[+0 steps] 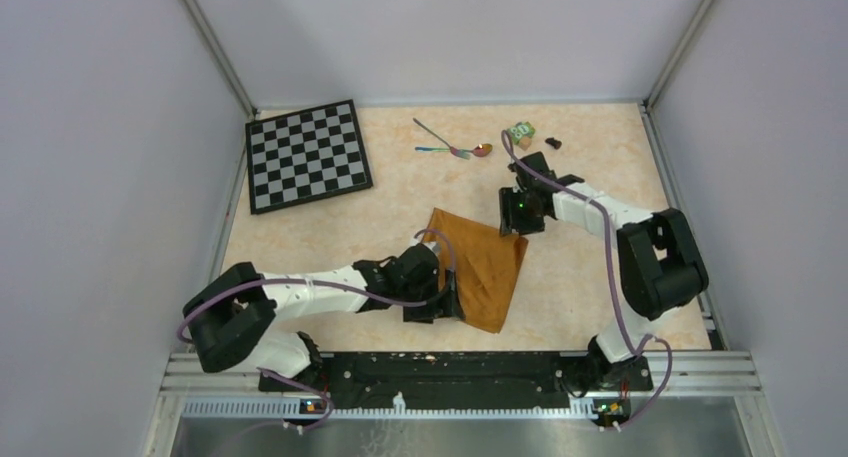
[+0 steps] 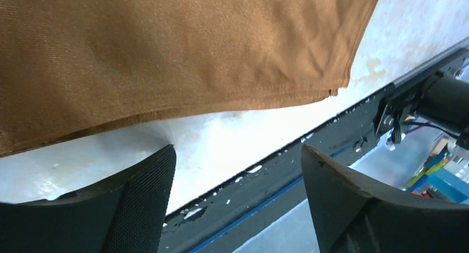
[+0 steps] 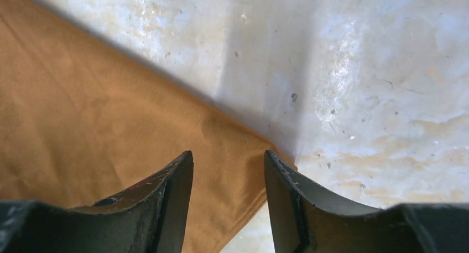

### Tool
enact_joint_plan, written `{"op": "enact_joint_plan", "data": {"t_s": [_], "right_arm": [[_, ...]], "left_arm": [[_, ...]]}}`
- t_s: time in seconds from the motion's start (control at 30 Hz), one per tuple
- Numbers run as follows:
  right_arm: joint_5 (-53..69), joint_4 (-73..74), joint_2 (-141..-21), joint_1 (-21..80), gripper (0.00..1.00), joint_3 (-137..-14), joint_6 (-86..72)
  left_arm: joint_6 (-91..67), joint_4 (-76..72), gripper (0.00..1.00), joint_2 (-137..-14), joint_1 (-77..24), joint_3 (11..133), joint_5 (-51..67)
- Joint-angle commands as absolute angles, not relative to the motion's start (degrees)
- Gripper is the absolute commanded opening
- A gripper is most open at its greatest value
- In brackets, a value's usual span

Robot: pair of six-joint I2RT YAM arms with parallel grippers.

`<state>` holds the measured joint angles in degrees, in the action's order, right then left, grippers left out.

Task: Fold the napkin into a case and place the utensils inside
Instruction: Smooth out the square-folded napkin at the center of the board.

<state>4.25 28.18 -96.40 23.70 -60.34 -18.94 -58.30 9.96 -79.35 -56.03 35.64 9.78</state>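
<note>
The orange-brown napkin [image 1: 485, 267] lies folded over into a broad four-cornered shape in the middle of the table. My left gripper [image 1: 453, 303] is low at its near left edge. In the left wrist view the left gripper [image 2: 236, 149] is open and empty, with the napkin's hem [image 2: 221, 106] just beyond its fingertips. My right gripper [image 1: 518, 227] is at the napkin's far right corner. In the right wrist view the right gripper [image 3: 228, 153] stands open astride that corner [image 3: 243, 153], which lies flat below it. The two utensils [image 1: 455, 149] lie crossed at the back of the table, away from both grippers.
A black-and-white chessboard [image 1: 308, 155] lies at the back left. A small green block [image 1: 520, 131] and a small dark object [image 1: 553, 141] sit at the back right, near the right arm's wrist. The black base rail [image 2: 309, 153] runs along the near edge, close to the left gripper.
</note>
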Motion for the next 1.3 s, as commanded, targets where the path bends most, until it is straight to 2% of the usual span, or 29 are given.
{"op": "enact_joint_plan", "data": {"t_s": [0.0,0.13,0.23,0.3,0.4,0.53,0.6,0.7,0.8,0.9,1.03,1.13,1.27], "right_arm": [[3.68,31.08,-90.29,23.41,0.54,-59.72,-16.83],[11.58,29.87,-85.21,19.99,0.57,-51.07,-18.53],[13.28,26.31,-81.69,18.85,0.58,-44.70,-20.25],[15.13,23.42,-81.69,18.35,0.58,-42.21,-21.22],[18.97,17.80,-85.06,18.30,0.54,-41.51,-22.06],[22.10,12.83,-92.87,18.50,0.46,-46.97,-22.71],[23.74,11.73,-96.68,19.32,0.43,-51.89,-22.77],[23.45,15.65,-100.13,21.22,0.43,-60.90,-20.83],[16.24,21.95,-98.23,22.12,0.50,-62.93,-19.86],[13.44,25.54,-92.75,22.08,0.54,-58.41,-19.74],[26.78,22.15,-82.91,22.26,0.54,-46.59,-24.91],[33.26,17.65,-77.76,22.93,0.46,-38.74,-31.55],[33.87,15.83,-75.28,24.75,0.38,-33.84,-34.70]], "left_arm": [[-56.89,14.56,0.90,-78.01,-57.65,39.56,9.41],[-54.65,19.49,0.98,-68.99,-57.32,39.87,3.23],[-52.69,23.50,0.99,-62.65,-54.95,39.84,-2.15],[-50.53,25.27,0.99,-60.34,-50.70,39.61,-1.96],[-46.95,24.33,0.97,-59.72,-41.22,37.88,4.25],[-43.34,22.76,0.90,-62.05,-36.35,37.29,5.39],[-42.53,21.49,0.83,-63.29,-35.49,37.29,5.00],[-42.11,20.55,0.72,-65.25,-34.46,37.14,5.19],[-42.16,20.52,0.57,-66.43,-33.93,36.64,7.06],[-42.60,21.58,0.49,-66.24,-33.90,35.71,9.42],[-45.19,18.25,0.44,-65.00,-33.95,30.96,16.08],[-46.40,17.68,0.39,-64.05,-34.39,28.46,17.76],[-46.41,18.26,0.38,-62.17,-34.50,27.14,16.80]]}}
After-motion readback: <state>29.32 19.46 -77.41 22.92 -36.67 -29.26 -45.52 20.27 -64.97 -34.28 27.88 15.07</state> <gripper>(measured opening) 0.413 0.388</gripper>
